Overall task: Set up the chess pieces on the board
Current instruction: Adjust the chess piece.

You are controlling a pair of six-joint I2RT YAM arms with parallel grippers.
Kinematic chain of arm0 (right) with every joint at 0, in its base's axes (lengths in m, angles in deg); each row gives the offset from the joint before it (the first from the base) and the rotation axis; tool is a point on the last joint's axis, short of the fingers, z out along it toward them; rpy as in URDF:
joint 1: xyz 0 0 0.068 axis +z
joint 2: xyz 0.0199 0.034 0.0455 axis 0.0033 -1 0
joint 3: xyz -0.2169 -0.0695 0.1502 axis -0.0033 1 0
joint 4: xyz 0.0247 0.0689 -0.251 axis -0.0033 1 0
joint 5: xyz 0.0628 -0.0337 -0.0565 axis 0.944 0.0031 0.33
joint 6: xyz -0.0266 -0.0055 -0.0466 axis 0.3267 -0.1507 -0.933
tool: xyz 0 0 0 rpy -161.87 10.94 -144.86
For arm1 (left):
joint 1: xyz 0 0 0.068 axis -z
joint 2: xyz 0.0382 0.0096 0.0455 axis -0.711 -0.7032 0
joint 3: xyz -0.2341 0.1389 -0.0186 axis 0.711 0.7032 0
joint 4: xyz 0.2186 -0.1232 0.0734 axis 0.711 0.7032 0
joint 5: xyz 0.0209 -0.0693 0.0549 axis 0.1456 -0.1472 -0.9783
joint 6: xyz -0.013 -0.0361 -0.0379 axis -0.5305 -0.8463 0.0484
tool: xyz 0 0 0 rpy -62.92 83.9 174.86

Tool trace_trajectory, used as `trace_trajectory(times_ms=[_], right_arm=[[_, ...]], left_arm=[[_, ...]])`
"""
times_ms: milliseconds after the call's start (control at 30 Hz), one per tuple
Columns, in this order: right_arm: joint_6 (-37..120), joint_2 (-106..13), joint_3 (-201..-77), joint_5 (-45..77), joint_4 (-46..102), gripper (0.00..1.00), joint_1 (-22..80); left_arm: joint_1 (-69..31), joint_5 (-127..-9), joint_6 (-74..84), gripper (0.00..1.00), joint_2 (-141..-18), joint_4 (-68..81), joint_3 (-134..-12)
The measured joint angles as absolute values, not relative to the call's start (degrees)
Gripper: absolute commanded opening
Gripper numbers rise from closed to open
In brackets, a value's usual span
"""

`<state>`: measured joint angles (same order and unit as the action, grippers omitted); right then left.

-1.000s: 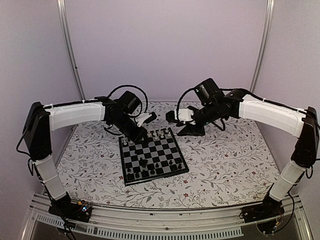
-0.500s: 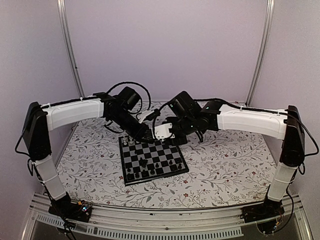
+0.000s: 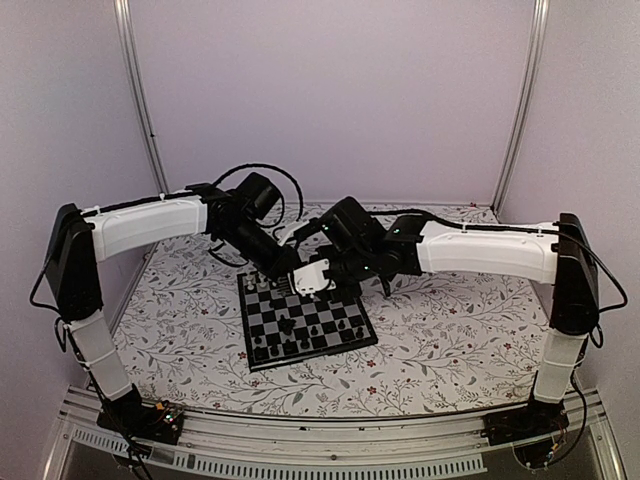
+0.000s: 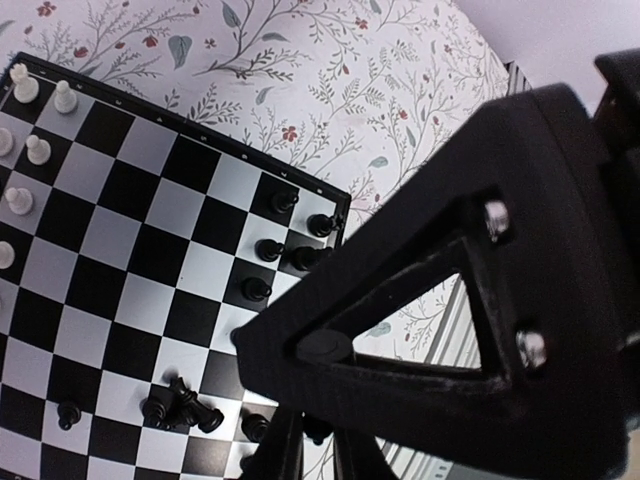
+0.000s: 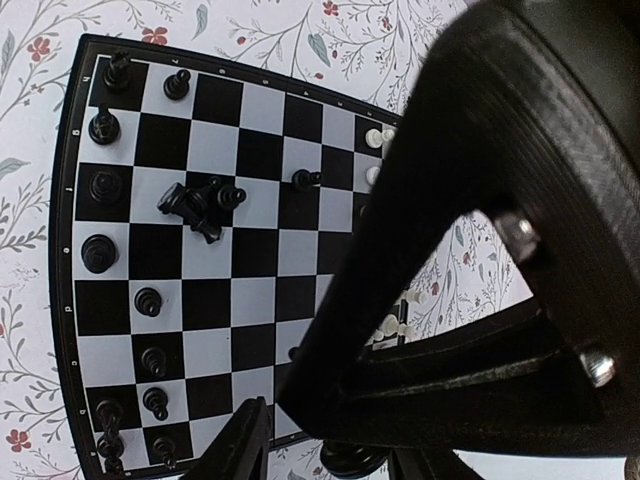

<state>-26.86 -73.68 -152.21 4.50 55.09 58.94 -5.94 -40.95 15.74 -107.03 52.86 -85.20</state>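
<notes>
The board point(image 3: 312, 353) lies mid-table on the floral top, also in the left wrist view point(image 4: 150, 205) and right wrist view point(image 5: 255, 300). White chess pieces point(image 3: 262, 285) stand along its far edge. Black ones point(image 3: 315, 330) stand along its near rows, with a toppled black cluster point(image 5: 200, 205) mid-board. My left gripper point(image 3: 284, 270) hovers over the far-left part, fingers nearly closed on a black piece point(image 4: 318, 428). My right gripper point(image 3: 325, 288) hangs beside it over the far edge, with a black piece's round base point(image 5: 350, 462) between its fingers.
The two grippers are very close; each one's black body fills much of the other's wrist view. The floral tabletop point(image 3: 450, 330) surrounds the board. Lilac walls enclose three sides, and a metal rail point(image 3: 330, 440) runs along the front.
My right arm has swung left from the table beyond the board's far-right corner to above the board's far edge, next to the left gripper. The left gripper has shifted only slightly.
</notes>
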Motion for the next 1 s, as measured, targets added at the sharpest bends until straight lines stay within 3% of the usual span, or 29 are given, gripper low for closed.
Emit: trace_trajectory(times_ms=[100, 233, 333, 500, 667, 833, 1000], right_arm=[[-27.23, -73.83, -152.21, 4.11, 54.65, 0.32, 59.19], [-28.23, -73.96, -152.17, 2.82, 53.58, 0.14, 59.56], [-28.32, -74.07, -151.86, 1.92, 52.95, 0.1, 59.67], [-27.42, -74.05, -150.88, 2.25, 52.9, 0.08, 59.6], [-23.18, -72.8, -150.35, 8.56, 53.73, 0.08, 57.96], [-15.75, -69.85, -151.51, 21.29, 55.96, 0.09, 53.76], [-7.32, -67.78, -153.65, 38.42, 56.64, 0.09, 48.02]], left_arm=[[-5.94, -40.78, 15.5, 0.12, -107.03, 52.9, -85.2], [-5.94, -40.63, 15.35, 0.17, -107.03, 53.1, -85.2], [-5.94, -41.11, 15.11, 0.24, -107.03, 53.36, -85.22], [-5.94, -43.8, 15.13, 0.27, -105.32, 53.14, -84.76], [-5.88, -47.86, 14.56, 0.3, -94.72, 47.57, -77.15], [-2.82, -54.99, 15.0, 0.33, -81.3, 34.54, -66.6], [7.0, -61.22, 21.34, 0.35, -71.75, 18.8, -56.87]])
